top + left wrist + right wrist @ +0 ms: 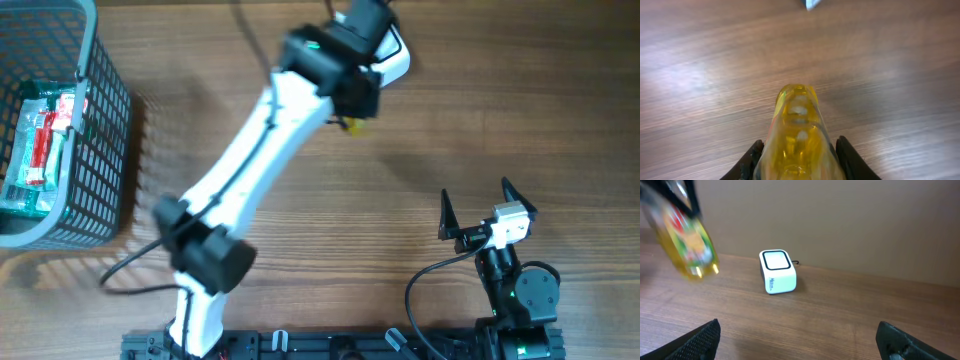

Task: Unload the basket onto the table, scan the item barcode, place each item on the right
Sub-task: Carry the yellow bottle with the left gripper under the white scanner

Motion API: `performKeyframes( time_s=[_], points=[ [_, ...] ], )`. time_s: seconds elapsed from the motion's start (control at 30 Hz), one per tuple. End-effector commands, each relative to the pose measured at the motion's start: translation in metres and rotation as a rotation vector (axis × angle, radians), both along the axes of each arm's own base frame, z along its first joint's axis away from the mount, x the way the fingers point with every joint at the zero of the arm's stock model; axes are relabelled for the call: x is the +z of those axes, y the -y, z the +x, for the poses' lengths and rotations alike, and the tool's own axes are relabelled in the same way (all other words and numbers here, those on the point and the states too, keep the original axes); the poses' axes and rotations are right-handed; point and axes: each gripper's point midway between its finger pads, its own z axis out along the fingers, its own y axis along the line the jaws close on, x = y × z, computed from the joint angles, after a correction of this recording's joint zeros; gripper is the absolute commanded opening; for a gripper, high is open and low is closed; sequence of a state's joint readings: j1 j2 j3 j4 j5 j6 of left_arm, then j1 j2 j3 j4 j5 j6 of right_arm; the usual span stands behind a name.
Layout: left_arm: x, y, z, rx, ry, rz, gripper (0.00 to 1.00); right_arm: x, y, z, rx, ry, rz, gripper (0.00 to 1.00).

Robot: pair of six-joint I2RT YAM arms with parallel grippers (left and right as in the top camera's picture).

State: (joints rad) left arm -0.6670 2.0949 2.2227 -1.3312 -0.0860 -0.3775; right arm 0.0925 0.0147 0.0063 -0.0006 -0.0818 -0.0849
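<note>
Clamps bottle [687, 250] in left gripper [799, 162], upper middle of frame, near scanner [777, 271]; holds right gripper [802, 342] wide, empty; yet to scan.

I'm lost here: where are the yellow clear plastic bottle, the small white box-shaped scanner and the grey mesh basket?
Yellow clear plastic bottle [797, 135], left wrist view, its body.
Small white box-shaped scanner [778, 276], right wrist view, its side face.
Grey mesh basket [108, 150], overhead view, its side wall.
</note>
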Motion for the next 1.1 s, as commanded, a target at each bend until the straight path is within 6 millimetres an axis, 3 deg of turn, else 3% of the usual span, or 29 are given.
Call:
performKeyframes(
  time_s=[0.0, 0.33, 0.67, 0.87, 1.03, 1.07],
  points=[
    [-0.020, 0.002, 0.012, 0.088, 0.020, 0.049, 0.20, 0.002, 0.001, 0.000, -0.005, 0.011, -0.013, 1.00],
    [-0.058, 0.023, 0.018, 0.088, -0.011, 0.044, 0.22, 0.002, 0.001, 0.000, -0.005, 0.011, -0.012, 1.00],
    [-0.099, 0.060, -0.016, 0.007, -0.042, 0.056, 0.25, 0.002, 0.001, 0.000, -0.005, 0.011, -0.012, 1.00],
    [-0.116, 0.063, -0.031, -0.019, -0.061, 0.093, 0.27, 0.002, 0.001, 0.000, -0.005, 0.011, -0.013, 1.00],
    [-0.126, 0.066, -0.041, -0.038, -0.087, 0.096, 0.35, 0.002, 0.001, 0.000, -0.005, 0.011, -0.013, 1.00],
    [-0.126, 0.066, -0.041, -0.039, -0.088, 0.095, 0.42, 0.002, 0.001, 0.000, -0.005, 0.011, -0.013, 1.00]
  ],
)
